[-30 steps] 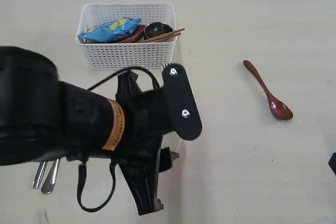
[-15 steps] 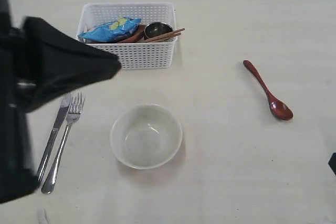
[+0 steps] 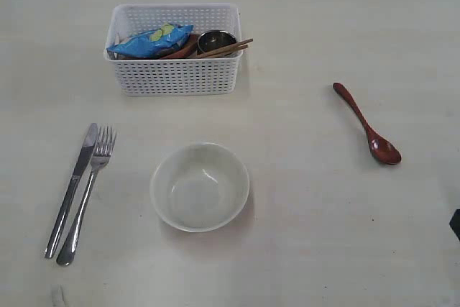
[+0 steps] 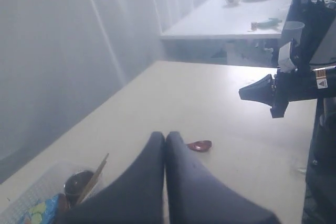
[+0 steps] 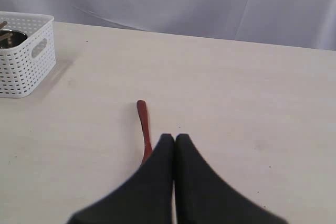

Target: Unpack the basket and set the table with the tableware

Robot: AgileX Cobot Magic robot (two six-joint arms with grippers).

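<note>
The left gripper [image 4: 165, 142] and right gripper [image 5: 174, 142] are both clenched on nothing, smooth dark jaws pressed together. Just past the right tips lies the glossy red spoon [image 5: 143, 127] on the pale table [image 5: 236, 103]. The white lattice basket [image 5: 23, 61] stands well beyond, holding a steel cup [image 5: 11, 39].

Pale beige wooden tabletop [image 3: 323, 249]: faint grain noted. White rectangular plastic basket [image 3: 172, 77]: sides perforated in a regular lattice, rim plain. Crinkled blue chip bag [image 3: 147, 41]: yellow-green print recorded. Round steel cup [image 3: 216, 39]: silvery rim, dark interior. Light-brown wooden chopsticks [image 3: 228, 48]. Pale off-white round bowl [image 3: 200, 186]: unpatterned. Silver-grey steel knife [image 3: 70, 192] and steel fork [image 3: 88, 192]. Glossy dark red wooden spoon [image 3: 358, 115]. Left gripper [image 4: 165, 136] and right gripper [image 5: 175, 137]: black.
</note>
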